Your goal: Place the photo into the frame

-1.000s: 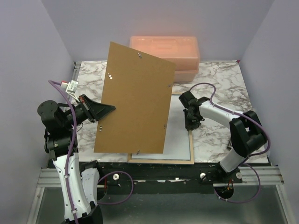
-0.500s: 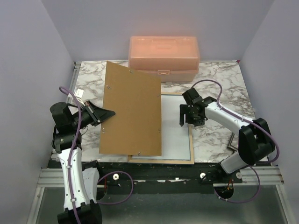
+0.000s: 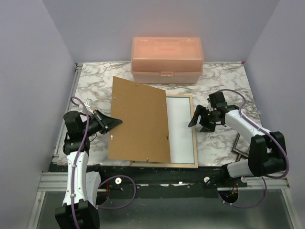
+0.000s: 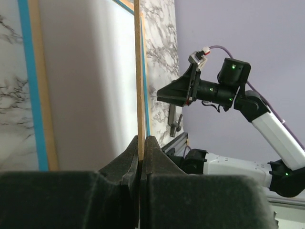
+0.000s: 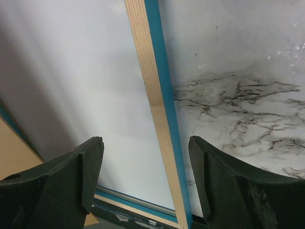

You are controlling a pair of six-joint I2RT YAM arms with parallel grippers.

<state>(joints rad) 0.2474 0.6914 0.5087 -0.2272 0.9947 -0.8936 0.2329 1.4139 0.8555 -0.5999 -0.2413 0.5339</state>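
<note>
The frame [image 3: 194,143] lies flat on the marble table, light wood rim up with a blue edge [image 5: 159,119]. In it lies the photo [image 3: 181,129], plain white back up [image 5: 95,86]. A brown backing board [image 3: 138,121] slants over the frame's left half. My left gripper [image 3: 117,123] is shut on the board's left edge, and its fingertips [image 4: 150,143] pinch the thin board [image 4: 139,71]. Over the frame's right rim my right gripper [image 3: 200,123] is open, with nothing between its fingers [image 5: 145,143].
A pale orange plastic box [image 3: 167,53] stands at the back of the table [image 3: 95,86]. A small dark flat piece [image 3: 237,144] lies by the right arm's base. The table's front edge runs just below the frame.
The backing board has come down closer to the frame. My right gripper opened over the frame's right rim.
</note>
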